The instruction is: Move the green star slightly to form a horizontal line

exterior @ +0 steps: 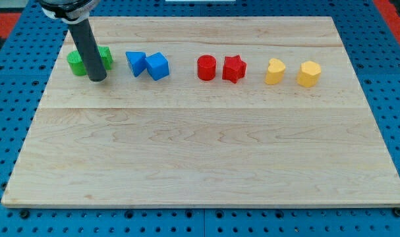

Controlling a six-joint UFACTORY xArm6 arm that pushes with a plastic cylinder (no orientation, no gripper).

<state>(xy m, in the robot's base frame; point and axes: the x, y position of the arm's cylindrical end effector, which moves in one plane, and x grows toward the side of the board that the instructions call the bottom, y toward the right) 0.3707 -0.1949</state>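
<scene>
My tip (98,78) rests on the board at the view's upper left, just in front of two green blocks. The rod hides the gap between them. One green block (76,63) sits left of the rod, round-looking. The other green block (106,57) sits right of the rod, partly hidden, and seems the star. To the right runs a row: a blue triangle (136,62), a blue cube (157,66), a red cylinder (206,67), a red star (234,68), a yellow block (275,71) and a yellow hexagon (309,74).
The wooden board (200,151) lies on a blue pegboard surface (8,85). The arm's dark housing (64,8) hangs over the board's top left corner.
</scene>
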